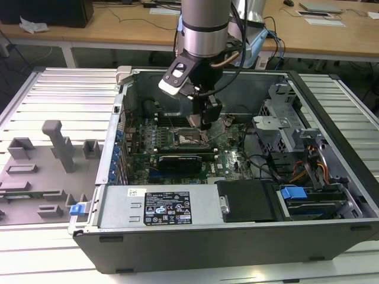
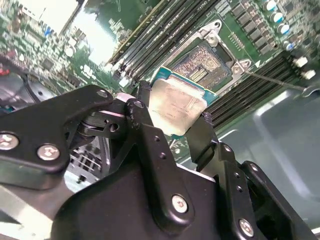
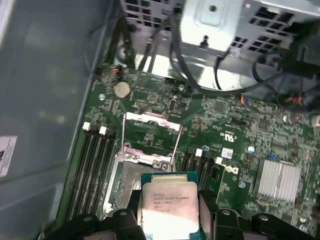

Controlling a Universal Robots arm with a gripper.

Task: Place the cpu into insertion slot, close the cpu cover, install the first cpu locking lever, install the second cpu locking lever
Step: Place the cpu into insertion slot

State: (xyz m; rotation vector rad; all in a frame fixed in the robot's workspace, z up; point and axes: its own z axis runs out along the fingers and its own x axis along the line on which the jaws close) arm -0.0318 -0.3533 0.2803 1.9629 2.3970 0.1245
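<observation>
Currently one claw (image 2: 174, 112) grips one cpu (image 2: 176, 102) above one insertion slot (image 2: 202, 65); one cpu cover (image 3: 150, 136) stands raised.

The exterior view looks down at a slant from high off one side of the open computer case (image 1: 177, 207), far enough back to take in the whole case, the worktop (image 1: 35, 83) and the arm (image 1: 204, 29). Both wrist views sit close above the green board (image 3: 230, 130) and look along the pincer (image 2: 175, 112). They share the chip (image 3: 167, 205) it grips and the socket (image 2: 202, 62).
</observation>
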